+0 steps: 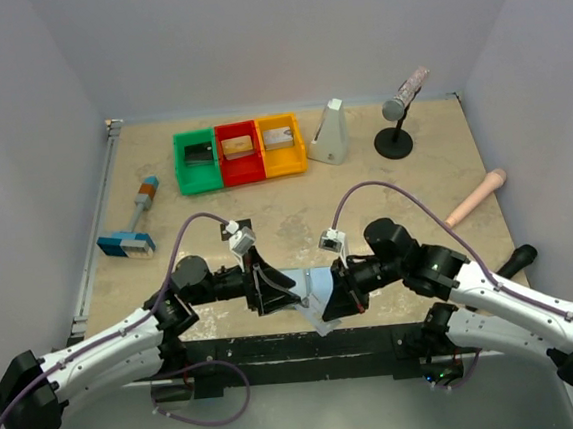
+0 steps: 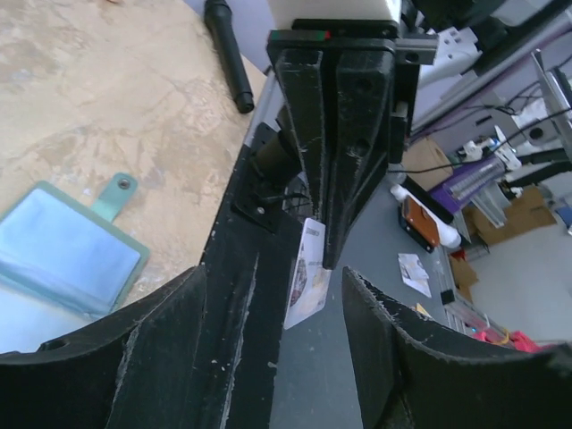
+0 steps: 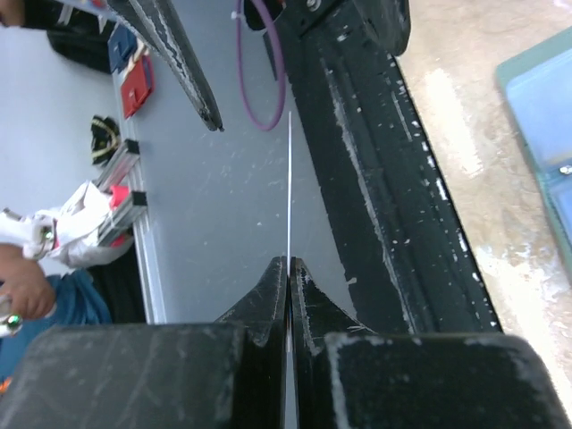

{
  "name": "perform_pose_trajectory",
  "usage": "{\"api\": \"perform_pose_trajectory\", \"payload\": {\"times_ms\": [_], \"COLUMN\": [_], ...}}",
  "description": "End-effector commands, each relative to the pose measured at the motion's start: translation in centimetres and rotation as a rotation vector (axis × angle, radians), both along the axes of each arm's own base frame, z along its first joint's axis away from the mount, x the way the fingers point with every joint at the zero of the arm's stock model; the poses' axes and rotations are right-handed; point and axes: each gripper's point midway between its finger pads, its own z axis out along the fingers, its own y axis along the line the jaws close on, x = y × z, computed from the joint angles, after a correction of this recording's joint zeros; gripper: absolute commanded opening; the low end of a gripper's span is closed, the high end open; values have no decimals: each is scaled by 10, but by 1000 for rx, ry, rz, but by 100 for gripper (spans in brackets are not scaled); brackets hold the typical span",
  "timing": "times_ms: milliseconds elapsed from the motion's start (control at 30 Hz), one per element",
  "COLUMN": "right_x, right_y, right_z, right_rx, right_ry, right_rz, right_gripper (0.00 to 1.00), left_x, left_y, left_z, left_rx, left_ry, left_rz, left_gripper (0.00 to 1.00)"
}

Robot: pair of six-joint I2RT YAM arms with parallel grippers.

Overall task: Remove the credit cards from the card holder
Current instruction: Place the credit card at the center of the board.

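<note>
- credit card (image 2: pixel 308 277): pale with printed markings, held in the air above the near side of the surface (image 2: pixel 107 89). the holder and the near part of the surface lie under it.
- right gripper (image 3: pixel 288 268): jaws fully closed on one edge of the card. it is a narrow pinch, and most of the card sticks out free.
- left gripper (image 2: pixel 277 308): jaws stand wide and grip nothing. the card sits in the gap between them. it cannot be told whether its lower corner touches a finger.
- card holder (image 2: pixel 63 255): lies open and flat on the surface near the near edge, pale blue pockets up, snap tab (image 2: pixel 116 192) pointing right. no jaws are on it. it cannot be told whether cards remain in the pockets.
- green bin (image 1: pixel 200 185), red bin (image 1: pixel 241 175), yellow bin (image 1: pixel 283 166): side by side at the far side, well apart from both arms. each holds a small flat item, too small to identify.
- risk, slip: the shallow hold at one edge could let the card slide out, and from here it could fall off the surface, out of reach.
- risk, snag: the card sits between the left jaws, so a crooked withdrawal could clip it and twist it out of the pinch.
- risk, crowding: both wrists and their cables sit close together, so a hasty swing toward the bins could knock them or nudge the unheld holder over the edge.
</note>
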Motion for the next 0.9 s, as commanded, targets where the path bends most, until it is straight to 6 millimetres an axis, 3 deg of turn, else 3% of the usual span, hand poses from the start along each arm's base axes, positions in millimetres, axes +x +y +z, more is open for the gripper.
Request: {"api": "perform_pose_trajectory", "payload": {"times_ms": [0,167,467,700,867], "right_x": [-7,-1,40,43,44], "right_y": [8,8,7,18,25], "right_z": [25,25,31,39,41], "right_rx": [94,92,165,204,194], "right_ry": [-43,-71,-174,-157,-157], "right_rz": [89,62,-236,-264,-266], "right_gripper": [0,0,0,0,0], "left_x": [-19,-19,2,-1,0], "left_y": [-2,-4,5,-1,-8], "left_z": [22,17,5,16,19], "left_rx": [-95,-79,-115,-150,-165], "left_ry": [-61,-39,33,51,84], "left_rz": [-123,-127,47,11,-16], "left_gripper": [65,63,71,73,68]}}
